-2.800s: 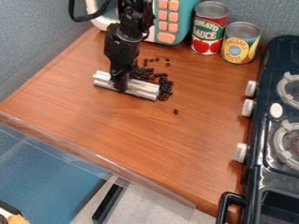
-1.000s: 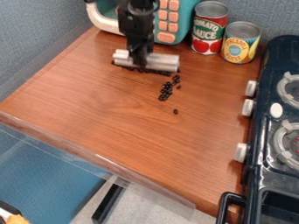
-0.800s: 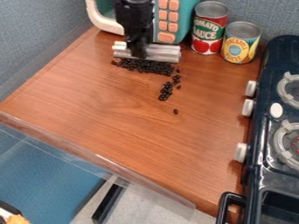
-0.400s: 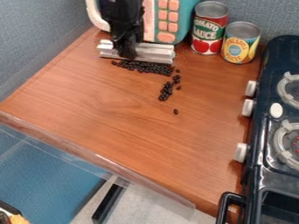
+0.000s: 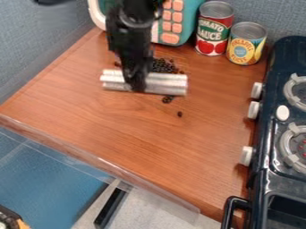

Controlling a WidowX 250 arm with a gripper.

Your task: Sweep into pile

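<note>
Nearer to us since the last frame has come the silver bar. Closest on the desk lies one stray bean, then a small cluster at the bar's near edge; pushing away from here, we could miss both. Our gripper is closed on the bar; a loose hold could skew it. Beyond, the main pile could scatter under hurried strokes.

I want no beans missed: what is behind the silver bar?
Behind the bar is a cluster of black beans, with a few more at the picture's left. Whatever lies under the bar, or hidden by it or the hand, cannot be seen.
</note>
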